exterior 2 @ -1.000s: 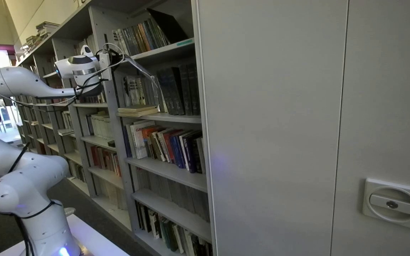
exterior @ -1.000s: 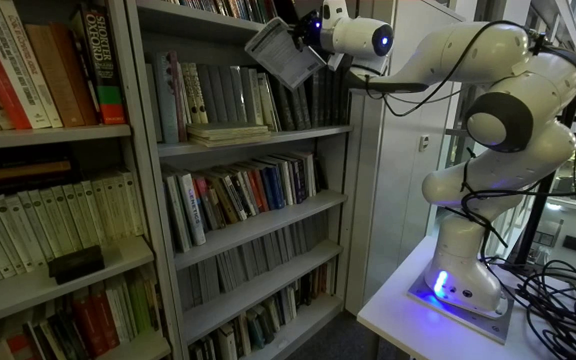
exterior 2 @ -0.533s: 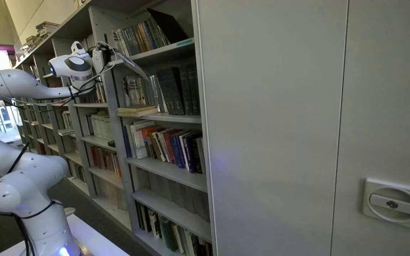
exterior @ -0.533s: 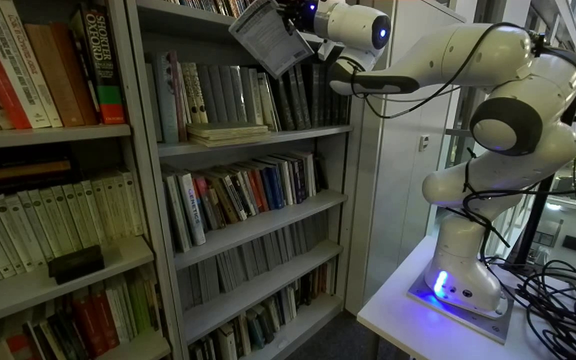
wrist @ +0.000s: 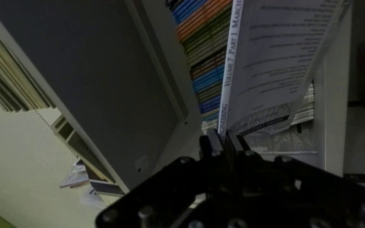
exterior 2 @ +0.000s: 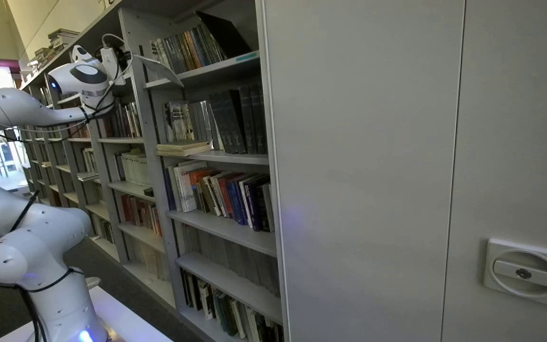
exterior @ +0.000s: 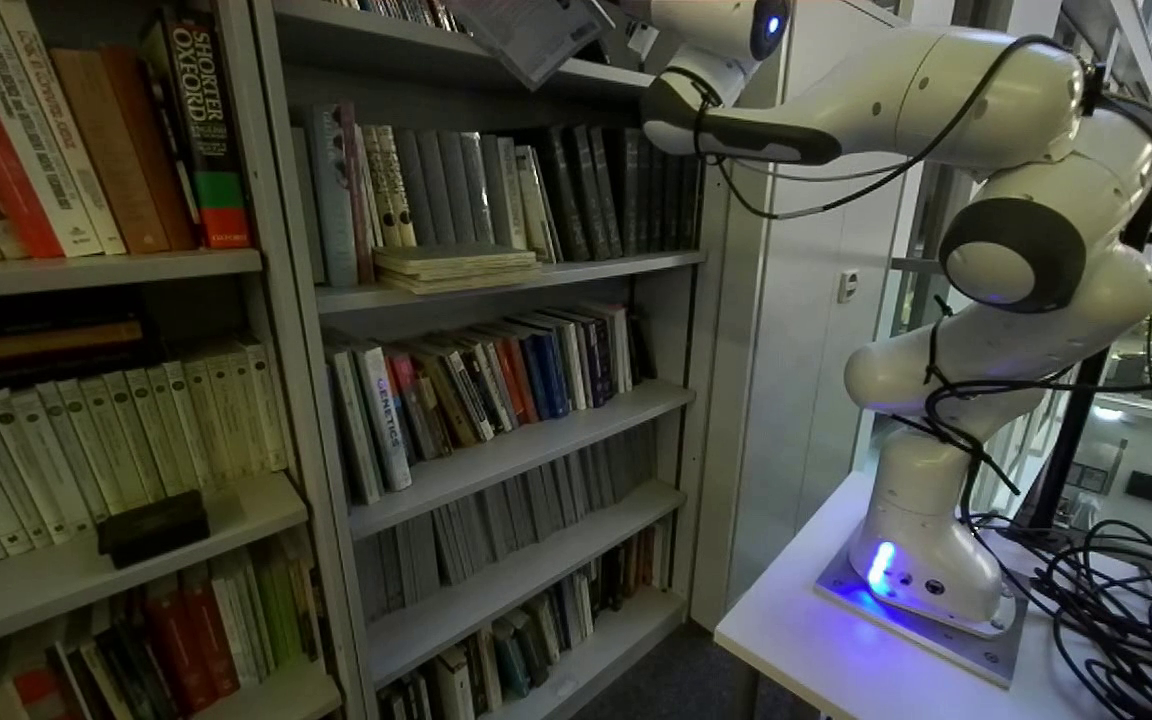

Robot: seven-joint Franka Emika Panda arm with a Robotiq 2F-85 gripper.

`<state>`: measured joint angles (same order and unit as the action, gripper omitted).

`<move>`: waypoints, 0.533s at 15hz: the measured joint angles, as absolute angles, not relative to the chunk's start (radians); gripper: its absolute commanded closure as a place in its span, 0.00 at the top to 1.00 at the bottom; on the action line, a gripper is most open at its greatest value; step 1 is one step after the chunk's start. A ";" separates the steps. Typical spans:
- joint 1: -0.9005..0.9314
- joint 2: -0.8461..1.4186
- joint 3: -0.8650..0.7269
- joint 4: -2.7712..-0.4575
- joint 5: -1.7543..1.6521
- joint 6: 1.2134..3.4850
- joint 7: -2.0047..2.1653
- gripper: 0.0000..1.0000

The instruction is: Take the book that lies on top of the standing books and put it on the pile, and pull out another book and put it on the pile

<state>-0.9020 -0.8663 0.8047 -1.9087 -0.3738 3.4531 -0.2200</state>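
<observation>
Book: thin and pale grey-white; it is held tilted in mid-air.
Spine: white, "VOLUME 7 PART 1 MARCH" being printed along it in dark capitals.
Cover: filled with small, blurred print; an arched drawing is crossed by a dark band.
Hand: clamped on the book, at one end of the spine.
Pile: flat books, tan-olive uppermost, stacked low; the book is held above it, well apart.

This looks like a library: bookcases fill an exterior view's left half, a SHORTER OXFORD volume upper left.
</observation>
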 measured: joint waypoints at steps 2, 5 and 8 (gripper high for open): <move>-0.902 -0.864 0.805 -1.868 -0.388 3.453 -0.264 0.02; -0.908 -0.864 0.805 -1.819 -0.396 3.453 -0.301 0.07; -0.933 -0.873 0.805 -1.815 -0.382 3.452 -0.300 0.07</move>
<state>-0.9330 -0.8734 0.8054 -1.8152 -0.3821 3.4519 -0.2997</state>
